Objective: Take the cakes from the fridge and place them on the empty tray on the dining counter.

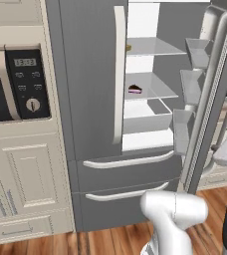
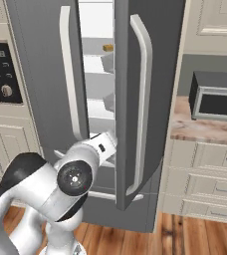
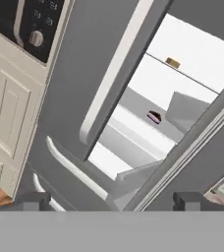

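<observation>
In front of the half-open fridge (image 1: 95,99), the claw (image 3: 111,199) hangs with its two dark tips spread wide apart and nothing between them, aimed up along the gap between the closed left door and the swung-out right door (image 2: 150,99). Just past the tips lie the drawer handles and the foot of the left door's long cream handle (image 3: 116,74), and beyond these the white interior opens out. The chocolate wedge (image 1: 135,89) sits near the front edge of the middle glass shelf (image 1: 160,87), towards that shelf's left side and close behind the left door's edge; in the hand view it shows as a small dark and pink piece (image 3: 154,117). The tan square cake (image 3: 172,62) rests on the shelf above, also near the front edge, and peeps out as a small golden block in the right base view (image 2: 107,48). The step in hand looks like the approach to a first cake, both of which are well apart from the claw. To do it well, the arm likely needs to rise and go straight in through the gap, clear of the handle and the door bins (image 1: 197,52), then bring the spread tips level with the shelf and astride the wedge before closing gently, since so small a piece could easily be pushed back or tipped.
</observation>
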